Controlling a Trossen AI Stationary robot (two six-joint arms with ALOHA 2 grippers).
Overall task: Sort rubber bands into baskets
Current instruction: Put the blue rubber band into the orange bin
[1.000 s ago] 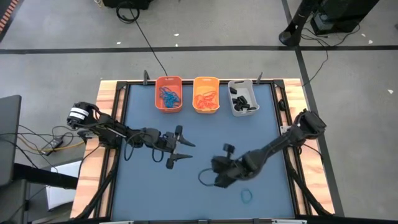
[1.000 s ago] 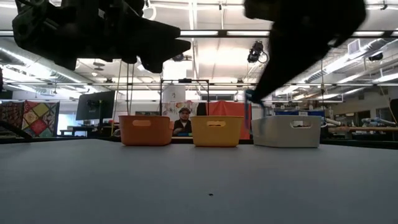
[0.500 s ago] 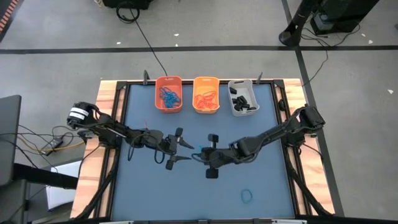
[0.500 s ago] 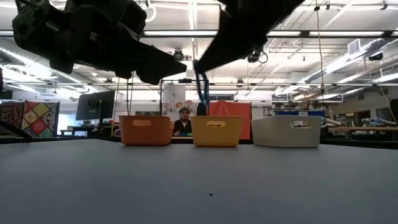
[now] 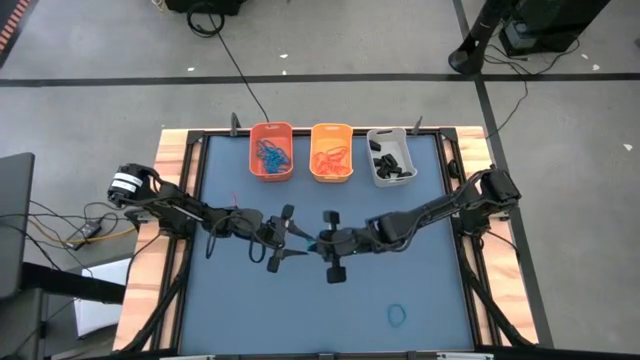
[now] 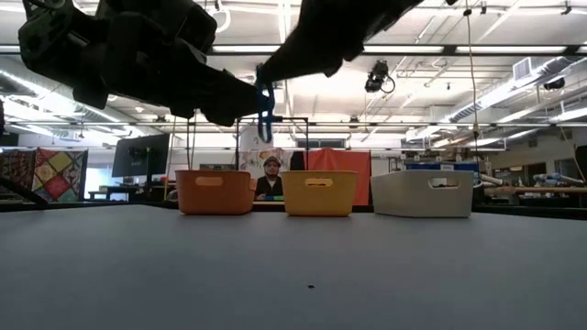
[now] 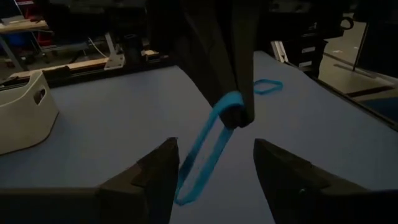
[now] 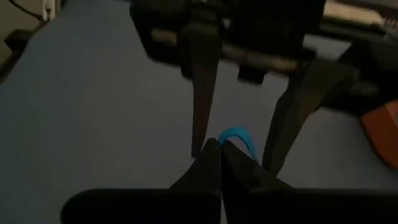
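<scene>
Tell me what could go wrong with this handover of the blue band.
1. The thin blue rubber band hangs from the right gripper, pinched only at its top; it could slip and drop onto the blue table.
2. The left gripper is open around the loop; closing off-centre could miss it or strike the right fingers.

No readable text, labels or numbers anywhere.

One camera looks straight down, one looks level across the table [image 6: 367, 275], and both see the baskets [image 5: 332, 153].
</scene>
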